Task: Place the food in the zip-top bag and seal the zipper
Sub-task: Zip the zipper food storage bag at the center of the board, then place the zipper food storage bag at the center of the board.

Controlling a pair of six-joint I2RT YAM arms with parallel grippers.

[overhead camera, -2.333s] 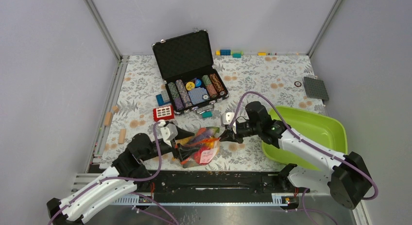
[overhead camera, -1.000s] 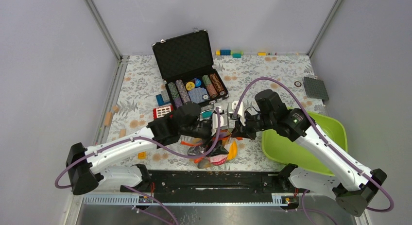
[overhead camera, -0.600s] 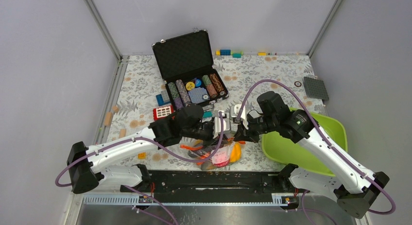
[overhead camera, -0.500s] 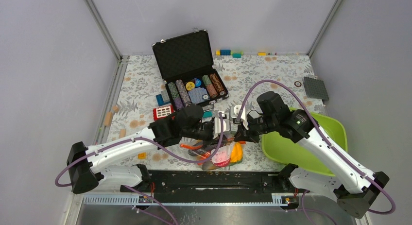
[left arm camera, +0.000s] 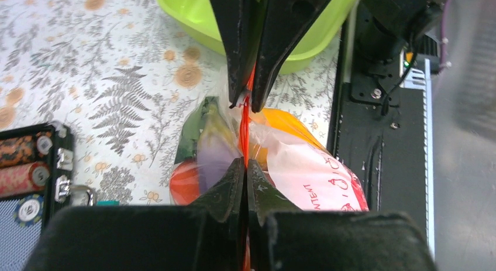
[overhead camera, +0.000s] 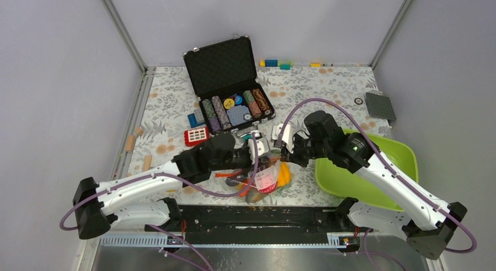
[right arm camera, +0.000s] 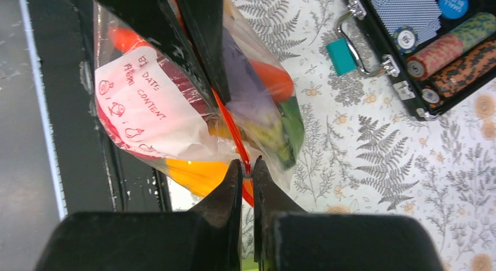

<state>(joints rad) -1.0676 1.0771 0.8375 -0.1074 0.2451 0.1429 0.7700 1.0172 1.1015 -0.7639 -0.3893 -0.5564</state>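
Note:
The zip-top bag [overhead camera: 267, 178] hangs between both grippers near the table's front edge, its white label facing the rail. Inside it is the food: an orange pepper [left arm camera: 282, 121], a purple eggplant [left arm camera: 213, 151], a red apple [left arm camera: 184, 180] and green lettuce [right arm camera: 290, 127]. The orange-red zipper [left arm camera: 245, 130] runs taut between the two grippers. My left gripper [left arm camera: 244, 163] is shut on one stretch of the zipper. My right gripper [right arm camera: 246, 164] is shut on the zipper [right arm camera: 231, 128] a short way along, facing the left one. In the top view the left gripper [overhead camera: 261, 156] and right gripper [overhead camera: 281, 155] nearly meet.
A lime-green tray [overhead camera: 380, 151] lies right of the bag, under the right arm. An open black case of poker chips [overhead camera: 234, 107] stands behind. Small bricks [overhead camera: 196, 136] lie left of the case, a grey baseplate [overhead camera: 380, 106] at far right. A black rail [overhead camera: 263, 215] runs along the front.
My left gripper has shut on the zipper, having stood open a second ago. Both grippers and the bag shifted slightly left. The right gripper stayed shut on the zipper.

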